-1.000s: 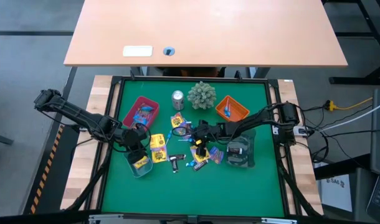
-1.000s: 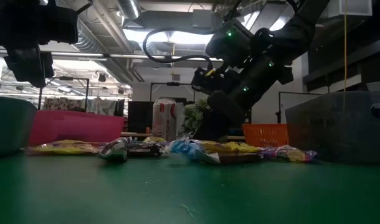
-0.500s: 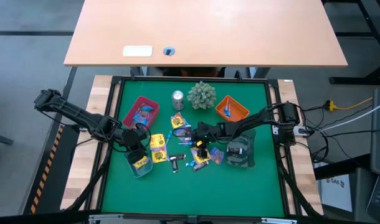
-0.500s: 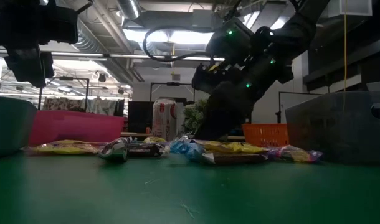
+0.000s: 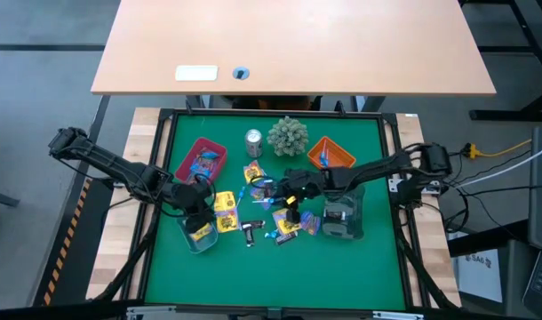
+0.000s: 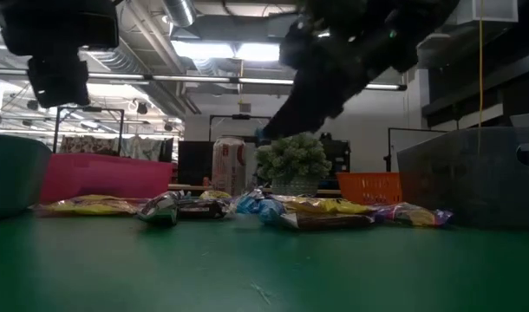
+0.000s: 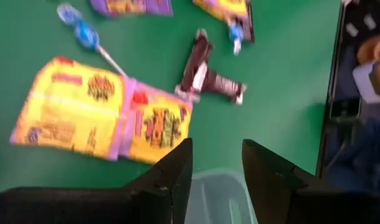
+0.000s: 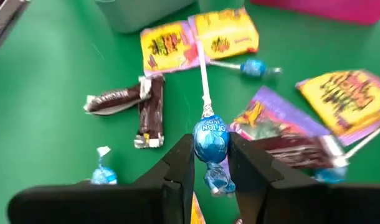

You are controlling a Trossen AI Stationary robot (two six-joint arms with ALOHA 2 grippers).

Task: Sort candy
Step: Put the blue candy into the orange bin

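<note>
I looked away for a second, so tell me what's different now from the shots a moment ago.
The right gripper, which was down in the candy pile, has lifted clear, carrying a blue lollipop between its fingers. The left gripper stayed open over the clear bin. Some of the rest of the candy has shifted slightly.

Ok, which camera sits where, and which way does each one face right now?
High view: overhead, straight down on the green table; left arm and right arm both show.
Low view: table height, level across the candy toward the silver can; both arms enter from above.
Left wrist view: down past the left fingers, open over the clear bin.
Right wrist view: down past the right fingers, shut on a blue lollipop.
Shared: both wrist views show the brown bars.
</note>
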